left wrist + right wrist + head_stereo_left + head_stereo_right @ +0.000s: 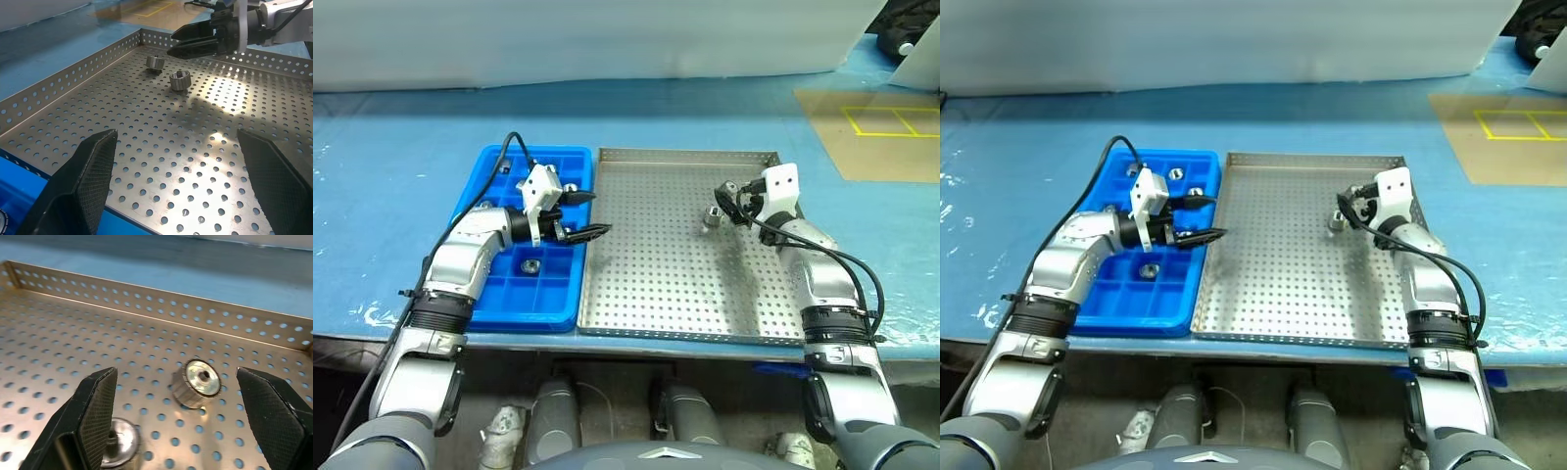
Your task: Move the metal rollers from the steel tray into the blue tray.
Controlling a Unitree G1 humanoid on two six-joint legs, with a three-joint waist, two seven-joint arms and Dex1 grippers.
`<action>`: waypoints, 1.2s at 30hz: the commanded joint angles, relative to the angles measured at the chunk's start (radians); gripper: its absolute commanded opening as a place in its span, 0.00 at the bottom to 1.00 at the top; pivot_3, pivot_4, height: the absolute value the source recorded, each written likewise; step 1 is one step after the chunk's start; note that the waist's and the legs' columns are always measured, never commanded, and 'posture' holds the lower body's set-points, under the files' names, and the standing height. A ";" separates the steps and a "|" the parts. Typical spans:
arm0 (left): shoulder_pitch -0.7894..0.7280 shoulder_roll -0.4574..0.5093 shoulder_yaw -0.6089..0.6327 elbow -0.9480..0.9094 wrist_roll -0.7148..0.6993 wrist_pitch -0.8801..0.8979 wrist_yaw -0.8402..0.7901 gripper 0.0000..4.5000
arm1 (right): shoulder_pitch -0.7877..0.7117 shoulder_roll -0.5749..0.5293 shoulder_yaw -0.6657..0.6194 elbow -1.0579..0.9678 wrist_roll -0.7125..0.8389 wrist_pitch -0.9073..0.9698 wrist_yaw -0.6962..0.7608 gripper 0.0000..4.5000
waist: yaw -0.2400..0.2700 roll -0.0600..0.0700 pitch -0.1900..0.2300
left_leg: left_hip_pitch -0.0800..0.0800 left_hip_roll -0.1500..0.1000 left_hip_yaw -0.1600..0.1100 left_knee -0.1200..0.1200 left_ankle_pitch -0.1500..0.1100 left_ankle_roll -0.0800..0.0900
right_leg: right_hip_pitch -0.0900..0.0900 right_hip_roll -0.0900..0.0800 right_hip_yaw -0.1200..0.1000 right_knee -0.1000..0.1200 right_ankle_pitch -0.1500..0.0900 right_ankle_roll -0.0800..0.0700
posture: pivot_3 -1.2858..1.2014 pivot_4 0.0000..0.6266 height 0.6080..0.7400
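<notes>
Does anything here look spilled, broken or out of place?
Nothing stands out. Two metal rollers lie on the steel tray, a few already sit in the blue tray, and both grippers, left gripper and right gripper, are open and empty.

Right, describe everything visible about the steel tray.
The steel tray is a large square of shiny silver metal, with a perforated floor and a low perforated rim. It lies flat on the blue table, touching the blue tray. Two metal rollers rest on its floor near its far right corner.
</notes>
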 commanded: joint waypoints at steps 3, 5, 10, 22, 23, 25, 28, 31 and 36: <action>-0.031 -0.009 -0.004 0.035 0.009 -0.035 -0.030 0.92 | 0.025 0.001 0.006 -0.082 0.019 0.041 0.002 0.88 | 0.008 0.000 0.000 | 0.000 0.000 0.000 0.001 0.000 0.001 | 0.001 -0.001 0.000 0.000 0.000 0.000 | 0.45 0.24 1.00; -0.032 -0.017 -0.011 0.044 0.015 -0.044 -0.036 0.92 | 0.032 0.008 0.016 -0.075 0.019 0.047 0.007 0.88 | 0.009 0.000 0.000 | 0.000 0.000 0.000 0.000 -0.001 0.001 | 0.001 -0.001 0.000 -0.001 0.000 0.000 | 0.45 0.24 1.00; -0.032 -0.029 -0.014 0.046 0.022 -0.052 -0.040 0.92 | 0.054 0.021 0.046 -0.003 -0.010 0.010 -0.001 0.88 | 0.010 0.000 0.000 | -0.001 0.000 0.000 0.000 -0.002 0.003 | 0.001 -0.001 0.000 -0.002 0.000 0.000 | 0.45 0.24 1.00; -0.015 -0.024 -0.021 0.057 0.048 -0.076 -0.049 0.92 | 0.044 0.049 0.110 0.073 -0.053 -0.057 -0.004 0.80 | 0.009 0.000 0.000 | -0.001 0.000 0.000 0.000 -0.002 0.003 | 0.000 -0.001 0.000 -0.002 0.000 0.000 | 0.45 0.24 1.00; -0.014 -0.023 -0.021 0.056 0.048 -0.075 -0.049 0.92 | 0.046 0.051 0.113 0.072 -0.055 -0.060 -0.004 0.75 | 0.009 0.000 0.000 | -0.001 0.000 0.000 0.000 -0.002 0.003 | 0.001 -0.001 0.000 -0.002 0.000 0.000 | 0.45 0.24 1.00; -0.013 -0.020 -0.019 0.052 0.049 -0.074 -0.050 0.92 | 0.042 0.055 0.115 0.081 -0.068 -0.060 -0.027 0.60 | 0.009 0.000 0.000 | -0.001 0.000 0.000 0.000 -0.002 0.003 | 0.001 -0.001 0.000 -0.002 0.000 0.000 | 0.45 0.24 1.00; -0.009 -0.014 -0.015 0.041 0.045 -0.067 -0.051 0.92 | 0.036 0.057 0.109 0.090 -0.069 -0.075 -0.029 0.54 | 0.009 0.000 0.000 | 0.000 0.000 0.000 0.000 -0.002 0.003 | 0.001 -0.001 0.000 -0.002 0.000 0.000 | 0.45 0.24 1.00; -0.010 -0.008 -0.012 0.039 0.044 -0.065 -0.051 0.92 | 0.034 0.058 0.108 0.089 -0.072 -0.078 -0.029 0.37 | 0.009 0.000 0.000 | -0.001 0.000 0.000 0.000 -0.002 0.003 | 0.001 -0.001 0.000 -0.002 0.000 0.000 | 0.45 0.24 1.00; -0.017 0.010 0.009 0.034 0.034 -0.055 -0.041 0.92 | 0.007 0.063 0.115 0.072 -0.062 -0.065 -0.011 0.37 | 0.009 0.000 0.000 | -0.001 0.000 0.000 0.000 -0.002 0.003 | 0.001 -0.001 0.000 -0.002 0.000 0.000 | 0.46 0.24 1.00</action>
